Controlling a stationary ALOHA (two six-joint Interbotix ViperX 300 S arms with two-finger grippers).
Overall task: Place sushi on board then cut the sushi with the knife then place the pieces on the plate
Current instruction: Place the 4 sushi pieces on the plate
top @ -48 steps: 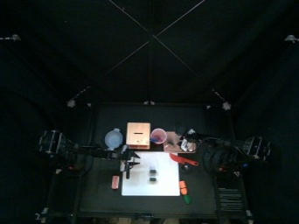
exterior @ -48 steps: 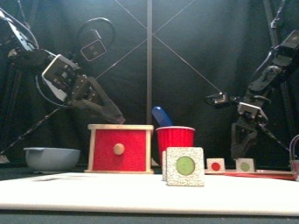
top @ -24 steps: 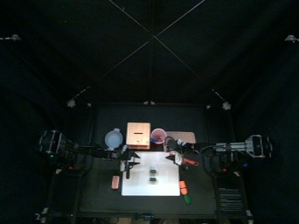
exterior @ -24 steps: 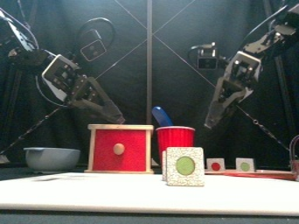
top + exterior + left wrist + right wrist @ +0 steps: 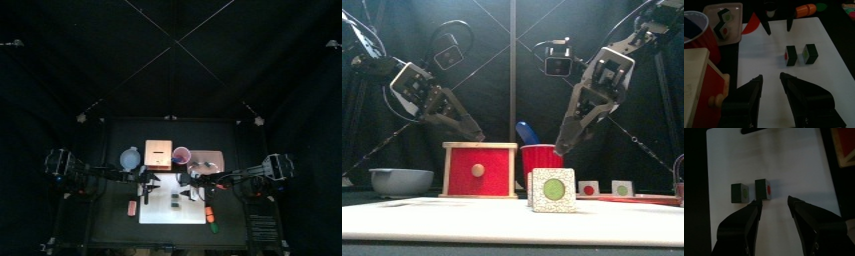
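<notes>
White cutting board [image 5: 791,158] holds two cut sushi pieces [image 5: 763,187]; right pincer [image 5: 775,201] wide above them, likely to straddle one; left pincer [image 5: 771,76] wide, idle.

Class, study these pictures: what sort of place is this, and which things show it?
Probably a robot test booth staged as a toy kitchen: black curtains close it in, the left arm and right arm hang over a white cutting board holding toy sushi pieces, near a red cup.
</notes>
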